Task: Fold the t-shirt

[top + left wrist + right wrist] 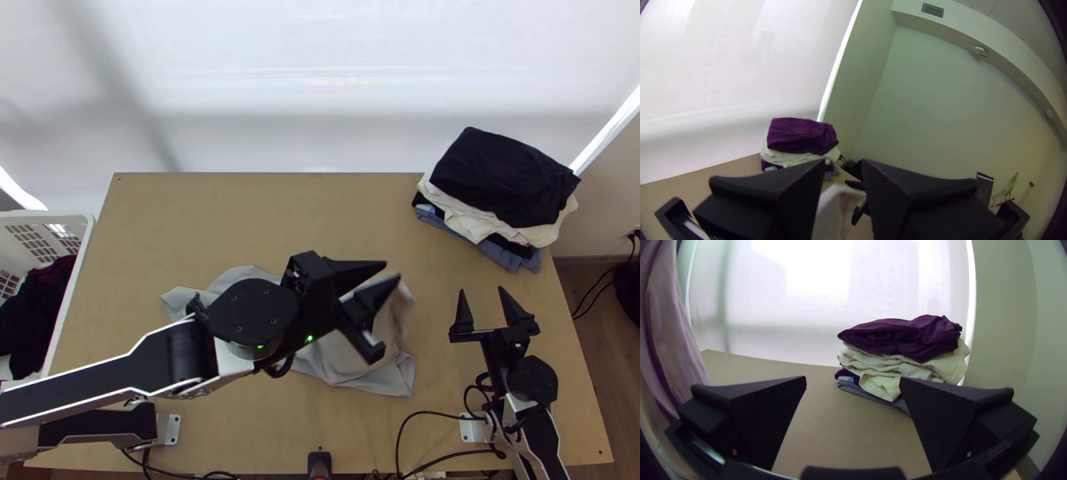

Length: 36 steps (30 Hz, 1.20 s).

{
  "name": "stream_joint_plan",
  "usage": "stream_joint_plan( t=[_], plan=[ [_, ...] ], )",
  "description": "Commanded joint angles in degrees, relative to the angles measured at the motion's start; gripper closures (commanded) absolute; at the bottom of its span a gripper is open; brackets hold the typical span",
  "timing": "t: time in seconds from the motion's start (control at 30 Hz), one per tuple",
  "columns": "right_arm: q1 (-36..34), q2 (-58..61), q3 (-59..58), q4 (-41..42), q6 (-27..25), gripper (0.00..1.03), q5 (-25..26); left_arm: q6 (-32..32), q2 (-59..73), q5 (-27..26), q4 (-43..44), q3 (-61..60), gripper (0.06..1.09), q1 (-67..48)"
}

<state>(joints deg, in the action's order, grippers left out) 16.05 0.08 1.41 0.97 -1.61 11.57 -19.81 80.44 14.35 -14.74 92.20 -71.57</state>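
The light grey t-shirt (384,378) lies bunched on the table, its right part raised and blurred beside the left gripper (390,270). That gripper is high over the shirt, fingers parted. In the left wrist view, pale cloth (834,211) rises beyond the gap of the left gripper (843,162). The right gripper (480,292) stands open to the right of the shirt, apart from it. In the right wrist view, the right gripper (853,380) has nothing between its fingers, and pinkish cloth (673,315) hangs at one side. The left arm covers the shirt's middle.
A stack of folded clothes (504,180) with a dark piece on top sits at the table's far right corner. A white basket (86,232) holding dark clothes stands at the left edge. Bare table (240,216) stretches beyond the shirt. Cables run along the near edge.
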Motion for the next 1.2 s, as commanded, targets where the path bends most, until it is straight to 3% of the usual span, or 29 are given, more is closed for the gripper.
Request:
stream_joint_plan(
  t=[0.0,0.3,0.47,0.67,0.83,1.17],
  plan=[
    [-0.1,-0.3,-1.1,1.0,-0.6,0.04,0.5,-2.0,-4.1,-2.3,-1.0,-0.4,0.11,0.1],
    [-0.1,-0.3,-1.1,1.0,-0.7,0.04,0.5,-2.0,-8.2,-3.8,-6.3,3.4,0.10,10.3],
    [-0.1,-0.3,-1.1,1.0,-0.7,0.04,0.5,-1.8,-9.2,-14.3,-18.0,3.7,0.11,23.9],
    [-0.1,-0.3,-1.1,1.0,-0.7,0.04,0.5,0.0,-9.5,-17.5,-31.2,1.8,0.11,33.5],
    [-0.1,-0.3,-1.1,1.0,-0.7,0.04,0.5,0.0,-12.8,-24.4,-33.3,-3.2,0.11,41.7],
    [-0.1,-0.3,-1.2,1.0,-0.7,0.04,0.5,2.6,-15.3,-27.0,-40.6,-13.4,0.11,48.8]
  ],
)
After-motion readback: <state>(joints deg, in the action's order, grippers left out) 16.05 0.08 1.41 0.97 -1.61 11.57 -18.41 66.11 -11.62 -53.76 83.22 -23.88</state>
